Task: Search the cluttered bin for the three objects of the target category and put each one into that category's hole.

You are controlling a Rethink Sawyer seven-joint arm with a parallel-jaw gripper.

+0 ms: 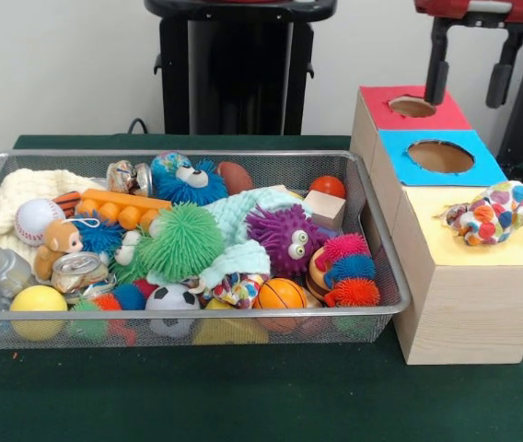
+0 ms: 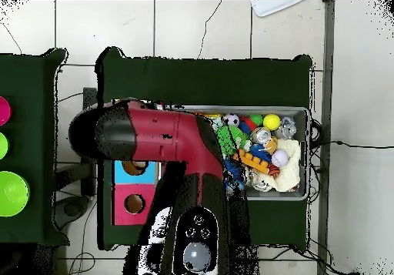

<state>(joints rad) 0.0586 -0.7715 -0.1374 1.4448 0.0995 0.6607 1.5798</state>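
My gripper (image 1: 469,75) hangs open and empty over the far end of the wooden box (image 1: 469,304), its two black fingers to the right of the hole in the red panel (image 1: 412,106). Closer to the camera are a hole in the blue panel (image 1: 440,157) and a yellow panel (image 1: 446,241). A multicoloured plush whale (image 1: 493,214) lies on the yellow panel, hiding any hole there. The wire bin (image 1: 197,155) holds several toys: a baseball (image 1: 38,219), a yellow ball (image 1: 38,299), a soccer ball (image 1: 171,297), a basketball (image 1: 282,295). In the overhead view the arm (image 2: 165,145) hides the gripper.
Also in the bin are a teddy bear (image 1: 59,244), crushed cans (image 1: 79,270), green (image 1: 180,241) and purple (image 1: 284,238) spiky toys, a wooden block (image 1: 324,207) and cloths. The bin (image 2: 308,133) sits beside the box (image 2: 132,204) on the green table (image 1: 243,396).
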